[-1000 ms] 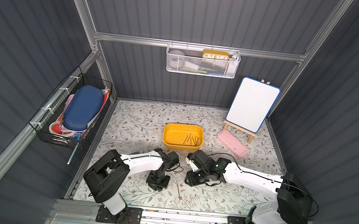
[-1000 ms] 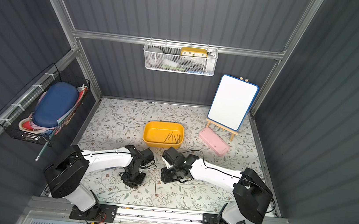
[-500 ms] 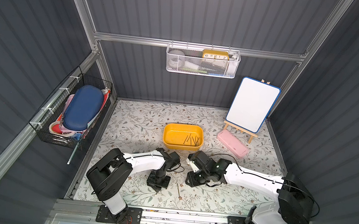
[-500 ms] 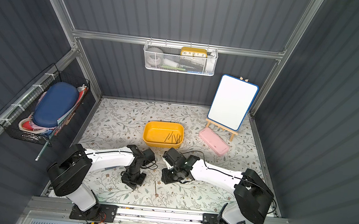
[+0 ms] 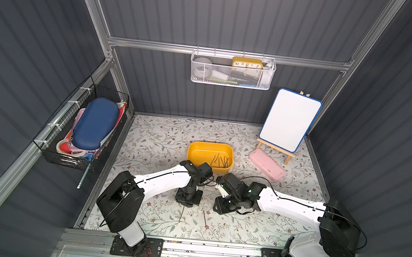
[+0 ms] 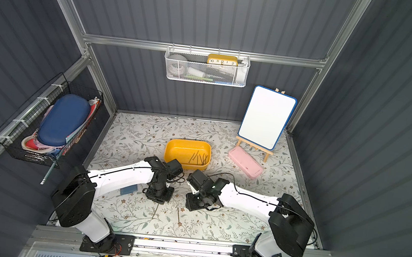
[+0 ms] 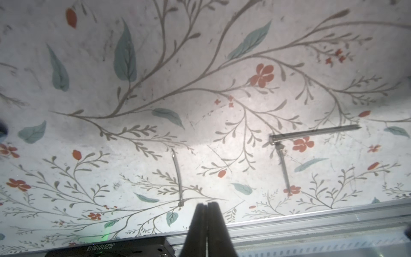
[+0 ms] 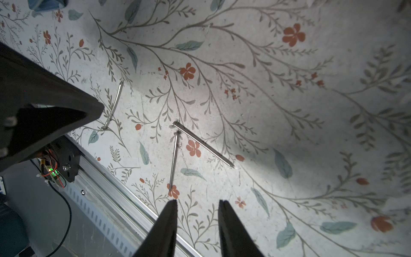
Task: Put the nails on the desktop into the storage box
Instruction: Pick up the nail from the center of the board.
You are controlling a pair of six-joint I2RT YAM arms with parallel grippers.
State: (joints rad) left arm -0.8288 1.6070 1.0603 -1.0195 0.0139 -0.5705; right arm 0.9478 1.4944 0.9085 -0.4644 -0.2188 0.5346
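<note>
The yellow storage box stands mid-desktop and holds several nails. On the floral desktop, three nails lie loose. One curved nail lies just beside my left gripper, which is shut with nothing between its fingers. Two straight nails lie head to head ahead of my right gripper, which is open and empty. In both top views two nails show near the front edge.
A pink case and a whiteboard on an easel stand at the back right. A white mesh basket hangs on the back wall, a black wire basket on the left wall. A small blue object lies under the left arm. The metal front rail borders the desktop.
My left gripper has drawn back slightly toward the box, and a nail in front of it now shows on the desktop. The right arm has not moved.
</note>
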